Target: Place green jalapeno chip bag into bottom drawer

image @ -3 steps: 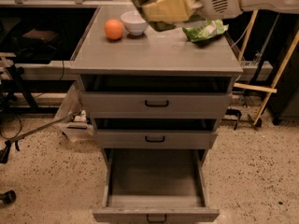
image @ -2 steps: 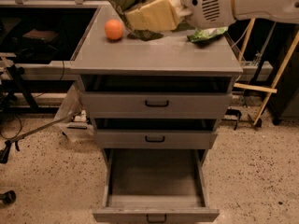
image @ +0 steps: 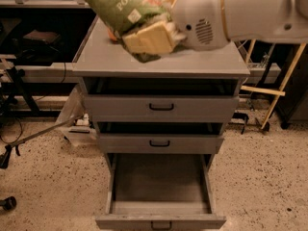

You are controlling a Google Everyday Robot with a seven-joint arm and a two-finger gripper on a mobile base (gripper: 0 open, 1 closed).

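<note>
My gripper is high over the cabinet top, at the end of the big white arm that comes in from the right. Its cream fingers are shut on the green jalapeno chip bag, olive green with white lettering, which hangs tilted up to the left above the cabinet's back left area. The bottom drawer is pulled out toward me, with nothing showing inside and its black handle at the front edge. It lies well below and in front of the bag.
The grey cabinet top carries an orange, mostly hidden behind the bag. The two upper drawers are partly open. A wooden frame leans at the right. Cables and a bag lie at the left on the speckled floor.
The arm has swung left and toward the camera with the chip bag in the gripper. It now covers the bowl and the brighter green bag on the cabinet top.
</note>
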